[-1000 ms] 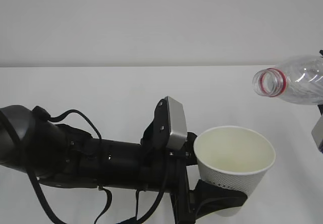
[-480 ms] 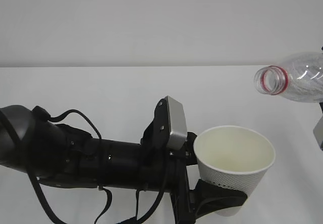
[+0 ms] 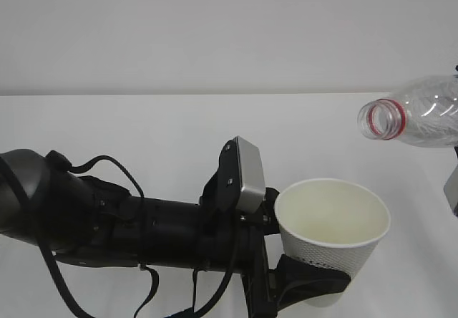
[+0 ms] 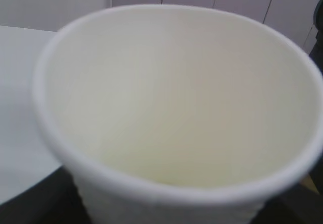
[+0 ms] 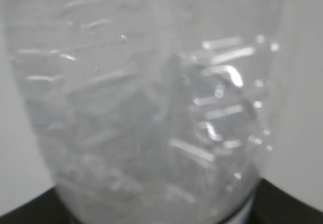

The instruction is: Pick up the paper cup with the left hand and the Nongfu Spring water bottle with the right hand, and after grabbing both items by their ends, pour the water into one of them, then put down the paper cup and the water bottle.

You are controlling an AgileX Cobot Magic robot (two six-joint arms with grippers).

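The left fingers (image 3: 315, 278) grip the light, easily crushed cup (image 3: 333, 235) low at its base, while the right fingers, mostly hidden, hold the slippery bottle (image 3: 418, 114) tilted above-right of the cup.

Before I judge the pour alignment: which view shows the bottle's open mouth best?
The exterior view: the Nongfu Spring water bottle lies tilted, its red-ringed mouth above and right of the paper cup. The right wrist view shows only blurred ribbed body; the left wrist view shows none of it.
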